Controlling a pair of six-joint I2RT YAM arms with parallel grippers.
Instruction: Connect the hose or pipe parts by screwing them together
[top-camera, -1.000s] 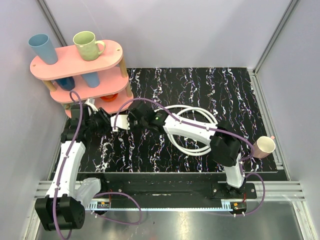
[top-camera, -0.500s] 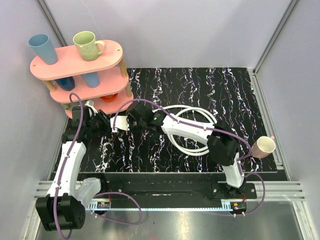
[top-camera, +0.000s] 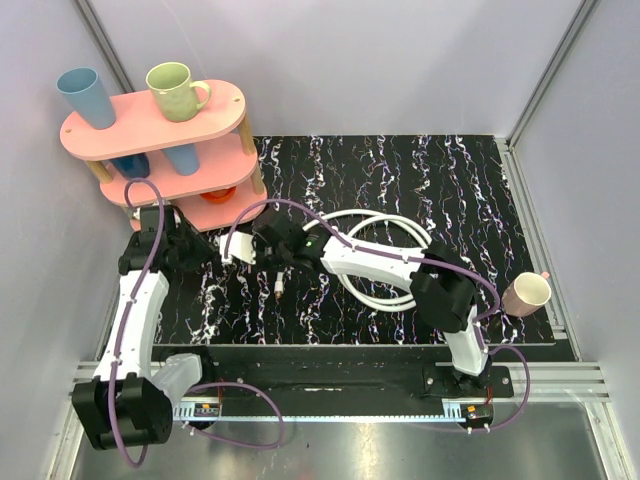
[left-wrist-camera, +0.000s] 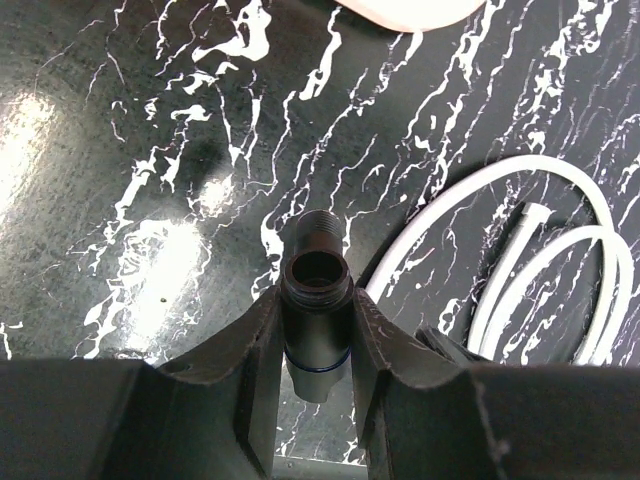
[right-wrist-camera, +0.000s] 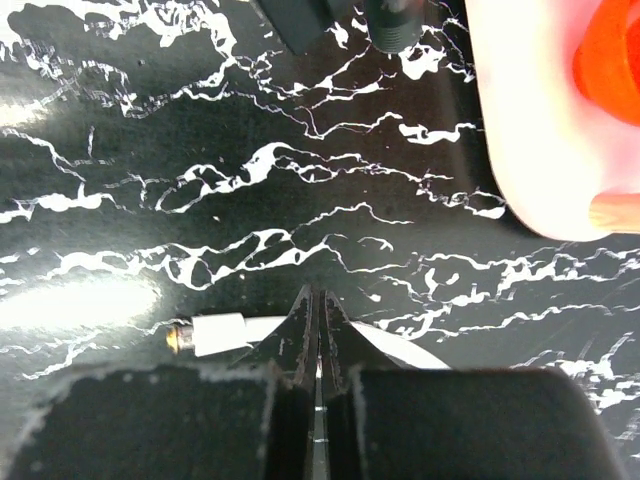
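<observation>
My left gripper (left-wrist-camera: 316, 305) is shut on a short dark threaded fitting (left-wrist-camera: 316, 268), held just above the black marbled mat with its open threaded end facing away from the wrist. In the top view it (top-camera: 192, 250) sits in front of the pink shelf. My right gripper (right-wrist-camera: 319, 300) is shut with nothing between its fingers. A white hose end (right-wrist-camera: 215, 335) with a small metal tip lies on the mat under those fingers. From above that hose end (top-camera: 277, 285) lies loose just below the right gripper (top-camera: 252, 252). The rest of the white hose (top-camera: 385, 262) is coiled mid-mat.
A pink three-tier shelf (top-camera: 150, 125) with blue and green cups stands at the back left, close to both grippers; its bottom tier (right-wrist-camera: 520, 120) shows at the right wrist view's right. A pink mug (top-camera: 527, 293) stands at the mat's right edge.
The right jaws have closed fully and the hose end now lies loose on the mat below them. The left arm has drawn back slightly to the left with its fitting.
</observation>
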